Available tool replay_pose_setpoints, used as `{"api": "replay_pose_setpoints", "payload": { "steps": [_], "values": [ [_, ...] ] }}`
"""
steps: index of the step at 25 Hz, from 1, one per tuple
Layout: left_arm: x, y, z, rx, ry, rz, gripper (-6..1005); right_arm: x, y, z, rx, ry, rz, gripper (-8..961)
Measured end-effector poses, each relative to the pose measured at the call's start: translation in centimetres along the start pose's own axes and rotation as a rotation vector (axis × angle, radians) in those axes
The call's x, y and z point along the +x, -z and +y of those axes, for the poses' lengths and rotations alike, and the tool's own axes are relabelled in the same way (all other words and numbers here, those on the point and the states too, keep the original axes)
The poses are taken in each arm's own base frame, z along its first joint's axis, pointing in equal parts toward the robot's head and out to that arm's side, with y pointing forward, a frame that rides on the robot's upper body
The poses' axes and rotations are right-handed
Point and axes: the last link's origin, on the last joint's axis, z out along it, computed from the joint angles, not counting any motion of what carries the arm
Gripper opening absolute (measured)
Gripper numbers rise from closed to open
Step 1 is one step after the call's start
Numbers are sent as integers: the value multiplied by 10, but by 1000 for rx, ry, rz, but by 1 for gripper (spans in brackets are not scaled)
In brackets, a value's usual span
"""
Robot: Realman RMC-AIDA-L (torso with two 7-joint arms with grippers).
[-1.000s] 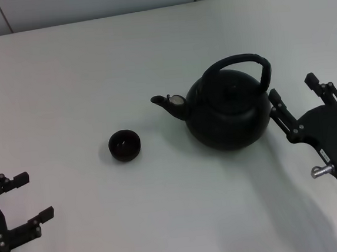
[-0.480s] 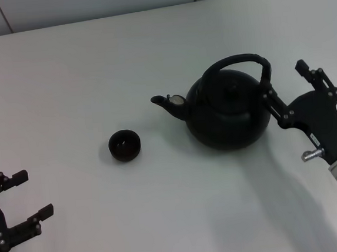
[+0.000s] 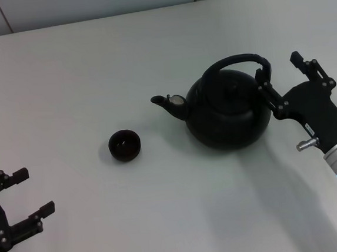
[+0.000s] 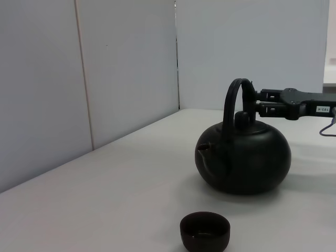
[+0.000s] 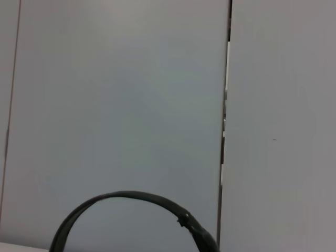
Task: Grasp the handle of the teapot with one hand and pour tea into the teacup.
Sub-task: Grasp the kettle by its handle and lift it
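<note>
The teapot (image 3: 226,114) sits just left of the right hand (image 3: 279,75), whose spread, empty fingers have advanced to the handle (image 3: 237,63); the teacup (image 3: 125,146) lies beyond on open counter (image 3: 64,82). The left hand (image 3: 24,194) idles open.

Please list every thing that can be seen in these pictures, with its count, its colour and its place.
round squat matte-black teapot: one, black, standing on the table right of centre, its short spout towards the cup.
thick black arched handle: one, black, spanning the top of the teapot.
tiny round dark handleless teacup: one, dark brown-black, on the table to the left of the spout, apart from the teapot.
white table: one, white, under everything.
pale panelled wall: light grey, behind the table.
left gripper: one, black, low at the table's near left corner, fingers open, away from both objects.
right gripper: one, black, at the right end of the handle, fingers open, not closed on it.
</note>
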Motion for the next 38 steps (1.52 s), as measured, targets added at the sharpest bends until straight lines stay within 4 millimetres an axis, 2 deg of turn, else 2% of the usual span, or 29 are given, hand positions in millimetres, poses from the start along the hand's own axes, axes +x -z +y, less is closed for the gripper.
{"api": "replay_pose_setpoints", "payload": {
  "steps": [15,23,29,38],
  "values": [
    [0,-1,0,7,10,6,785,3,-2,1,-23,13,18,721],
    [0,0,0,8,11,7,785,2,-4,2,-30,14,19,325],
    [0,0,0,8,12,6,785,2,-6,2,-26,4,18,103],
    [-1,1,3,14,19,11,785,-7,-18,0,-19,8,-31,77]
  ]
}}
